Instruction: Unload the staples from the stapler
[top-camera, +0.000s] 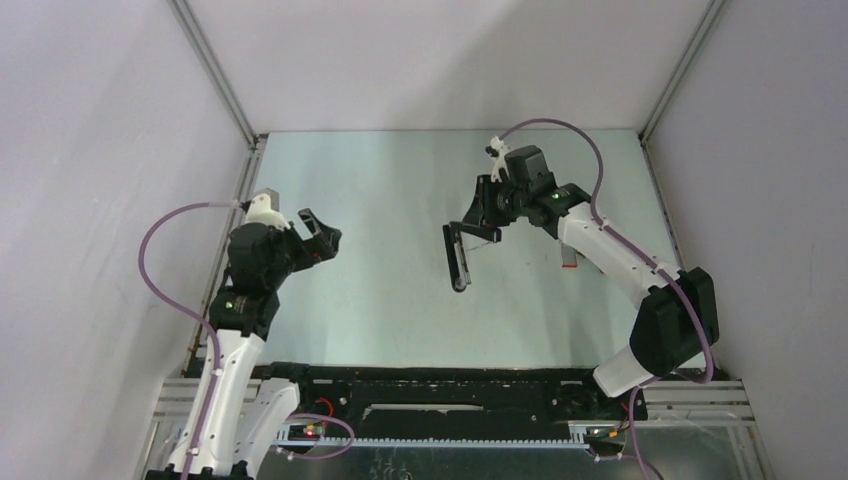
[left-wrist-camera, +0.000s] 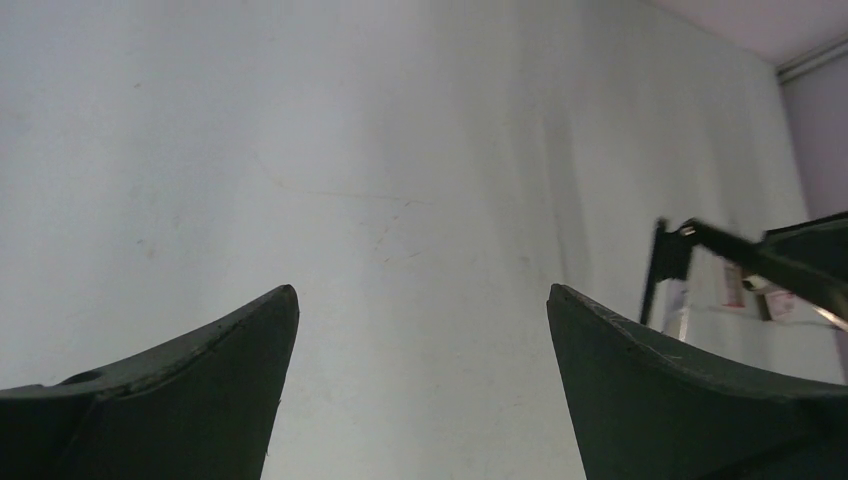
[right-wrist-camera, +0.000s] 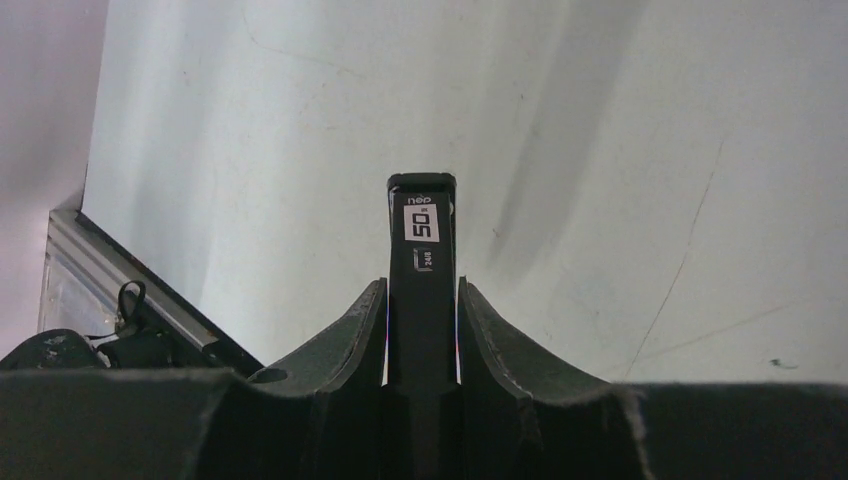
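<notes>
Stapler (top-camera: 455, 258): long, thin black bar over the middle of the table (top-camera: 380, 180), right of centre. From above, one black length runs from just left of the right claw (top-camera: 482, 222) toward the near edge. A thin silvery line spans the gap between that length and the claw. From the left wrist, the stapler (left-wrist-camera: 665, 262) shows as two limbs meeting at an angle, so it appears hinged open. Whether its lower end touches the table cannot be told.

Staples: none can be told apart from the stapler's own metal in any view.

Right claw (right-wrist-camera: 422, 288): closed tight on the stapler (right-wrist-camera: 422, 225). Both fingers (right-wrist-camera: 365, 320) press the bar's sides. The bar juts straight out past the fingertips, and its white label reads "50".

Left claw (top-camera: 322, 232): well apart from the stapler, over the left part of the table. Its jaws are spread wide and hold nothing. In its own view, the left claw (left-wrist-camera: 420, 295) frames only bare table.

Box (top-camera: 568, 262): small, red and white, on the table. It lies just beside the right arm and is partly hidden by it.
</notes>
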